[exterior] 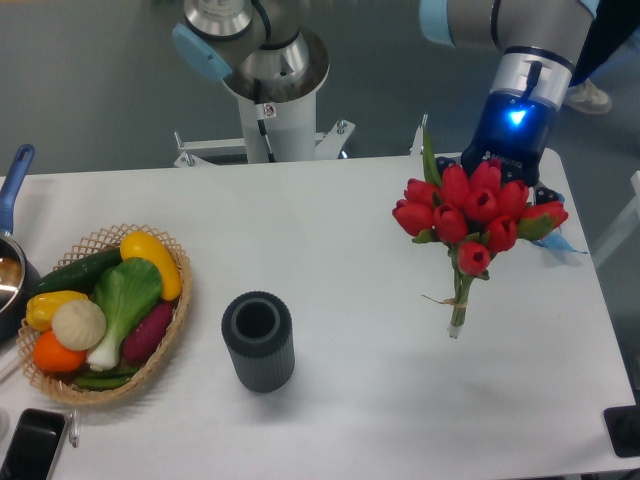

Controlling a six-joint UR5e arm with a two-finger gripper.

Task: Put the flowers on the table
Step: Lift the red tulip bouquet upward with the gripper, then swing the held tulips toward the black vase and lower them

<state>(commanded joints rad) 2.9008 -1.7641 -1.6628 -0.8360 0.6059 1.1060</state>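
Note:
The flowers (472, 214), a bunch of red tulips with green stems tied with tan string, hang over the right side of the white table (380, 400). Their blooms press against my gripper (497, 180), which comes down from the upper right with a blue light glowing on its wrist. My fingertips are hidden behind the blooms, and the bunch stays up with the gripper shut on it. The stems slant down and to the left. The stem ends (455, 325) hang well above the tabletop.
A dark ribbed cylinder vase (258, 341) stands left of the flowers near the table's middle. A wicker basket (168, 345) of vegetables sits at the left, with a blue-handled pan (12, 255) at the left edge. A phone (30, 445) lies at the front left corner. The robot's base (270, 95) is behind the table.

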